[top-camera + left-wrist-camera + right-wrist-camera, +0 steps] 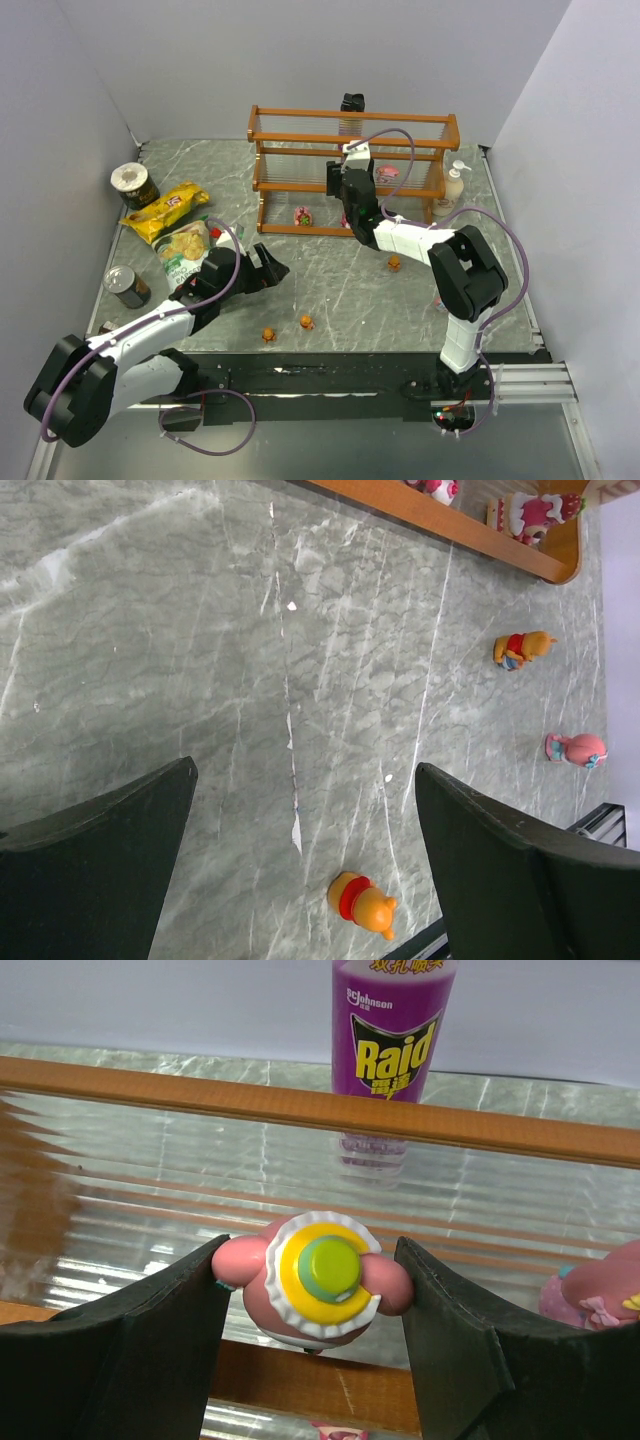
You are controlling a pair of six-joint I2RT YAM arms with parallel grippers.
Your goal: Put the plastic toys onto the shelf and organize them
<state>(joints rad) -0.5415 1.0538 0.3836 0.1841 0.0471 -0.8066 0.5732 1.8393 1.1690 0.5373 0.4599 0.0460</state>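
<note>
Now the right tool (310, 1260) grips a pink toy (318, 1280) (yellow hat) by the shelf (250, 1100); the left tool (305, 775) hangs wide open over the surface (180, 630).

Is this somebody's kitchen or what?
Probably a robot lab, not a home: left arm and right arm bolted at a marble-look table, plain walls boxing it in, a shelf staged for practice.

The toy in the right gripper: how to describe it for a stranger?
Find the wooden shelf at the back. At its middle tier, the right gripper holds a pink figurine. Unlike the neighbouring toy, it wears a white-frilled yellow hat with a green centre.
</note>
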